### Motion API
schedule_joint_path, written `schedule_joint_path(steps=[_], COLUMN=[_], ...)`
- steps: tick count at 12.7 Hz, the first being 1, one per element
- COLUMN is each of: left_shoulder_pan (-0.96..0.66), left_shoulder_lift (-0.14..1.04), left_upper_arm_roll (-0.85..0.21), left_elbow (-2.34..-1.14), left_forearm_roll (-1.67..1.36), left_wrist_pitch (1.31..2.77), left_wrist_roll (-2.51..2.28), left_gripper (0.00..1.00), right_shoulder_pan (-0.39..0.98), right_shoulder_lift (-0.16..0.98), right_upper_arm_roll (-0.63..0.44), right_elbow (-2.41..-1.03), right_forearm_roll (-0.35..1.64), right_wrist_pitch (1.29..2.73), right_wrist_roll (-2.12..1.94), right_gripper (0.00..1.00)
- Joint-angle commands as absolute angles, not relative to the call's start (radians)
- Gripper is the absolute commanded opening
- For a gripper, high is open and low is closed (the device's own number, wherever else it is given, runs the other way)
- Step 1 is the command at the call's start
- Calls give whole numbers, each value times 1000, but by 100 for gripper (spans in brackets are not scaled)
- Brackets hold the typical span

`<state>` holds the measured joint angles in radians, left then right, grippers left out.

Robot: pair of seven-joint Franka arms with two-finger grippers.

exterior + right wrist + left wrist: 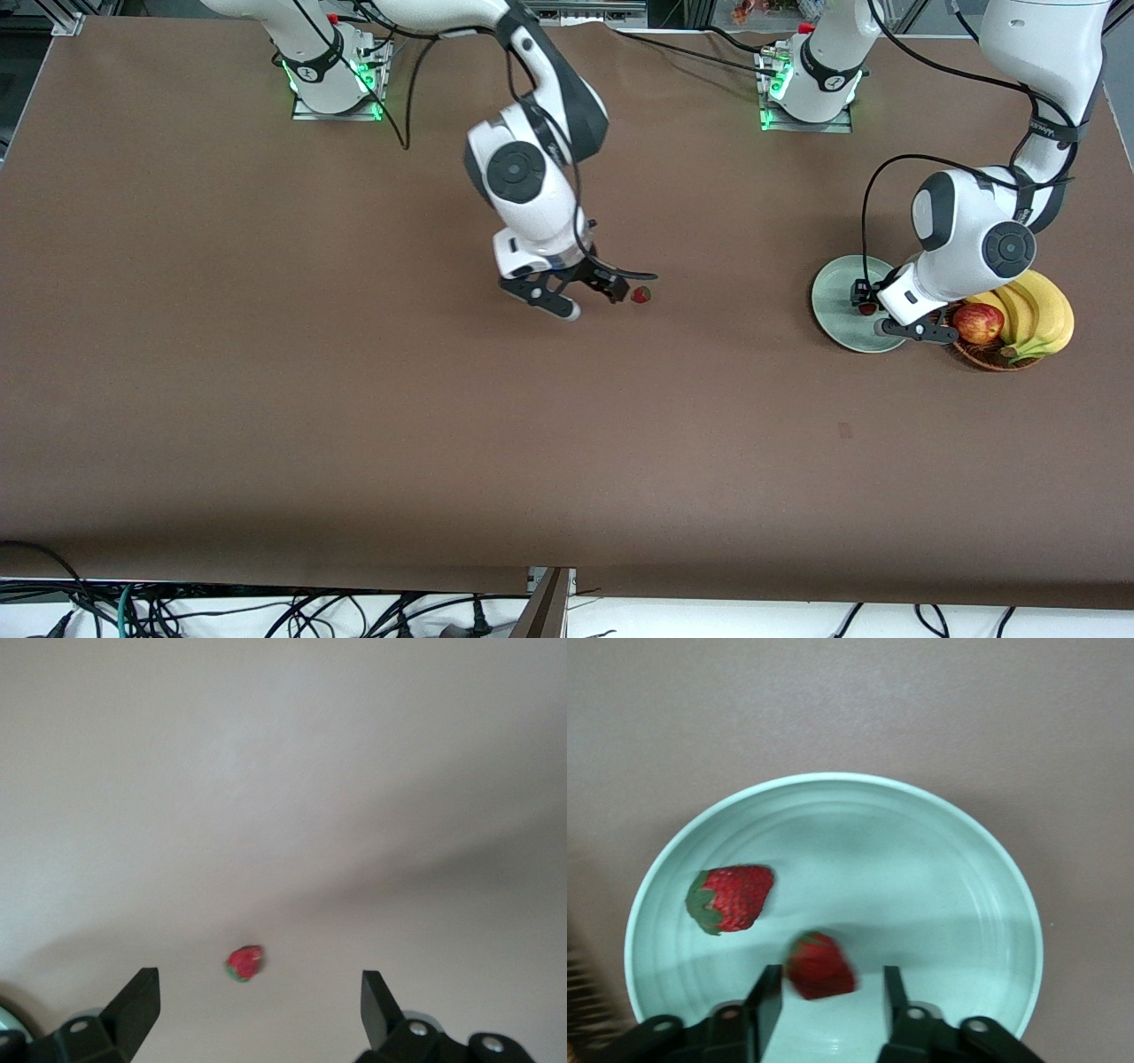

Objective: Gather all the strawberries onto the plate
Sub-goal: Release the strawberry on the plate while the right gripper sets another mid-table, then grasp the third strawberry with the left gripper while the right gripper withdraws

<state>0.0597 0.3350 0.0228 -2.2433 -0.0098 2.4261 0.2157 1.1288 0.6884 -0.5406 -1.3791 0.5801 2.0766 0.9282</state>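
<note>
The mint-green plate point(837, 297) lies at the left arm's end of the table, beside the basket. My left gripper point(886, 315) hangs just over it, open. In the left wrist view one strawberry point(731, 897) lies on the plate point(921, 859). A second, blurred strawberry point(820, 966) sits loose between the fingers of the left gripper point(830, 1001), close to one finger and clear of the other. Mid-table, a third strawberry point(640, 294) lies on the brown cloth. My right gripper point(592, 299) stands wide open above the cloth beside it, with this strawberry point(245, 963) just ahead of its jaws point(257, 1001).
A wicker basket point(983, 356) with a red apple point(977, 322) and bananas point(1036, 315) touches the plate's edge, right under the left arm's wrist. Brown cloth covers the whole table.
</note>
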Motion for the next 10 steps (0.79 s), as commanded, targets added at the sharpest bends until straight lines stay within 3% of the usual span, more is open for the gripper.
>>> schedule_joint_path(steps=[1, 4, 7, 10], left_shoulder_pan=[31, -9, -11, -31], left_shoulder_lift=[280, 186, 175, 285], left_upper_arm_roll=[31, -75, -315, -503], left_elbow=[-2205, -2082, -2031, -1941], left_forearm_roll=[-38, -86, -87, -63], left_wrist_pitch=[2374, 2145, 2141, 2164], left_wrist_roll=[232, 10, -355, -630], left_gripper=[100, 100, 100, 100], right_shoulder_pan=[1132, 1117, 1068, 791], right_shoulder_lift=[611, 568, 532, 369], right_upper_arm_roll=[-655, -753, -793, -477], right_elbow=[-1408, -1407, -1413, -1425], right_forearm_roll=[554, 574, 552, 274], right_wrist_pitch=[1880, 1758, 1674, 1625], right_wrist_roll=[782, 586, 476, 457], right_gripper=[100, 100, 100, 100])
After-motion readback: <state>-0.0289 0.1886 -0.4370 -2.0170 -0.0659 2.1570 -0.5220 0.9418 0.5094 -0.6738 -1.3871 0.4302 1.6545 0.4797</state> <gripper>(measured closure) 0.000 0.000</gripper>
